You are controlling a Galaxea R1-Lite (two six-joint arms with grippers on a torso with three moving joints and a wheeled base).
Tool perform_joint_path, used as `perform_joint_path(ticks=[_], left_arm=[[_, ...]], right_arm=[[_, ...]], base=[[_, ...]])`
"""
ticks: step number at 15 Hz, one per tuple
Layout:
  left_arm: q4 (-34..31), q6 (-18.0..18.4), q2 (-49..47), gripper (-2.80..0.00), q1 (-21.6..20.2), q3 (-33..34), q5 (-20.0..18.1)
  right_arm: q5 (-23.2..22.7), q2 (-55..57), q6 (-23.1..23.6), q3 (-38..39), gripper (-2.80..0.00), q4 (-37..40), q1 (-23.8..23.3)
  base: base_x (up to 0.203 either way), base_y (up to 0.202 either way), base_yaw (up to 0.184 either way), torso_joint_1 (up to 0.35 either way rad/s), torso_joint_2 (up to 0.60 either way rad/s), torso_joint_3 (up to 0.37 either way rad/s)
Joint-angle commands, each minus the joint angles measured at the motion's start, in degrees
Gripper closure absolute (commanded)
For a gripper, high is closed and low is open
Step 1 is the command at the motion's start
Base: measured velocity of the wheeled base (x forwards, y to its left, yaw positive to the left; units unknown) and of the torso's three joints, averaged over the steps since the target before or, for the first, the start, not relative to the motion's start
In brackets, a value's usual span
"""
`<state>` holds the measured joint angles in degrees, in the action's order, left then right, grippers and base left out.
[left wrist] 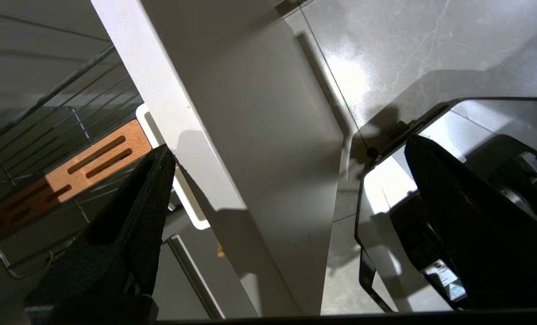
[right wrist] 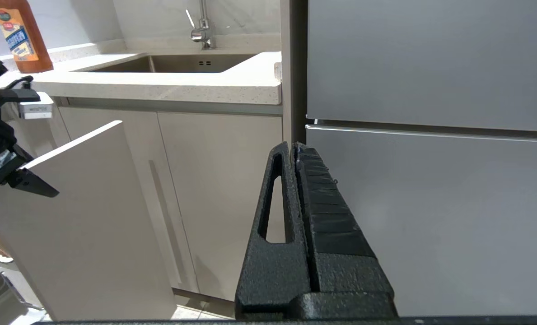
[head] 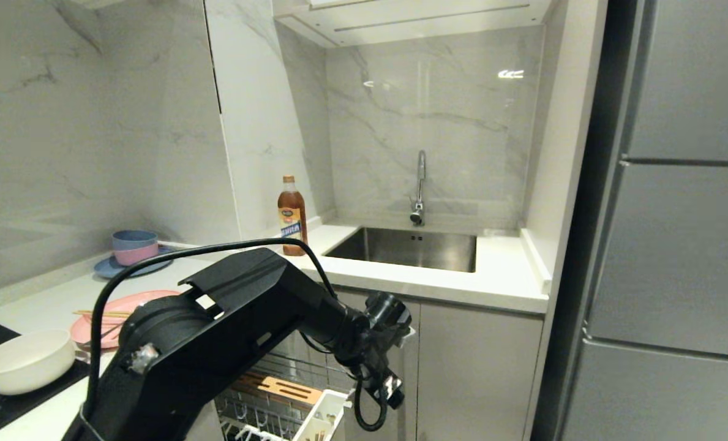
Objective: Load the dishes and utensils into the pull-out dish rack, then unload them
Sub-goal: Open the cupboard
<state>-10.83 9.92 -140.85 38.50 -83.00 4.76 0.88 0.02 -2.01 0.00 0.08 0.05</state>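
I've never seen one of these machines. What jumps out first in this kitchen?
The big black left arm fills the foreground, its open left pincer straddling the top edge of the pulled-out dish rack's pale front panel. Behind it on the counter wait a cream bowl and pink plate, not yet loaded.

A brown sauce bottle [head: 292, 214] with an orange label stands on the white counter [head: 437, 278], beyond and above the left gripper. A steel sink [head: 409, 248] sits farther back with a chrome tap [head: 420, 187] over it. Well to the gripper's left, a blue and pink bowl stack [head: 135, 246] rests on a blue plate [head: 132, 267]. To its right stands a grey refrigerator [head: 676, 245].
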Motion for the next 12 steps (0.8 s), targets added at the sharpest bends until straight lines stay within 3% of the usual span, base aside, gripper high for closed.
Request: perform_joint_path(ticks=[1, 5, 12], left_arm=[[-0.07, 0.4, -0.04, -2.8, 0.5, 0.11, 0.07], [0.17, 3.77, 0.51, -2.8, 1.49, 1.03, 0.07], [0.02, 4.05, 0.52, -2.8, 3.51, 1.03, -2.72]], right_arm=[[0.0, -0.02, -0.01, 0.09, 0.0, 0.01, 0.03], [0.0, -0.02, -0.01, 0.18, 0.0, 0.01, 0.04], [0.0, -0.02, -0.01, 0.12, 0.0, 0.01, 0.01]], base=[[0.0, 0.0, 0.0, 0.0, 0.0, 0.0], [0.0, 0.0, 0.0, 0.0, 0.0, 0.0], [0.0, 0.0, 0.0, 0.0, 0.0, 0.0]])
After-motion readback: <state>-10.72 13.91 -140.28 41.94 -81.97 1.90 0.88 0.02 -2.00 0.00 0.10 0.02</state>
